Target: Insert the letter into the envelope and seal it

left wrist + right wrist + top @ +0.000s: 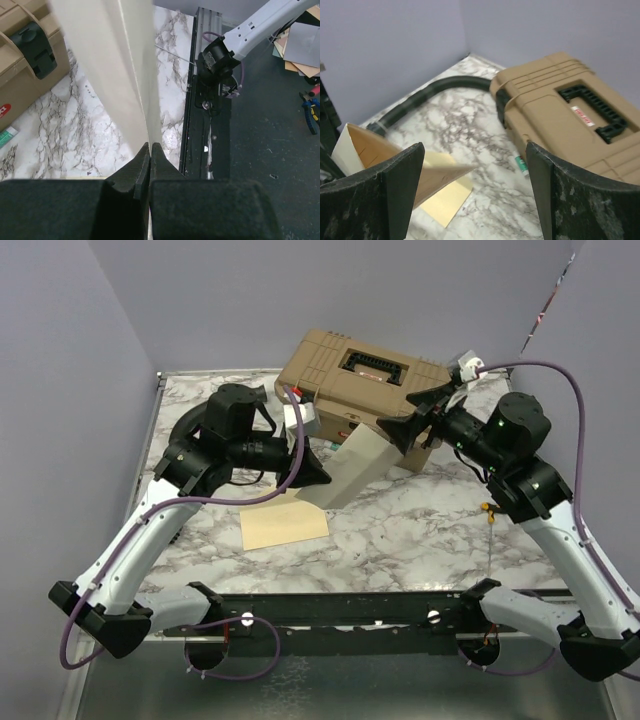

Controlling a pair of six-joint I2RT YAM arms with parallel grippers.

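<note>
Left gripper: fingers pressed together on the lower edge of the letter. The left wrist view shows the two black fingers meeting on the sheet.
Right gripper: fingers spread wide and gripping nothing. In the right wrist view the brown tip of the letter points into the gap between them, and no contact can be made out.
Letter: held off the marble worktop above its middle. It slopes up from the left gripper toward the far right, and its upper end is close to the front of the toolbox. Its outer face is pale cream. The right wrist view shows it curled, with a browner inner face bearing faint dark marks.
Envelope: lies flat on the worktop, pale yellow-tan, toward the near edge and left of the middle. It sits just below the letter's lower end and neither gripper touches it. Whether its flap is open cannot be told.
Toolbox: tan plastic with a black recessed handle and black latches. It stands at the far edge, from the middle toward the right.
Black hose: curves across the far left corner of the worktop.
Small green-and-white item: lies on the marble against the toolbox's front.
</note>
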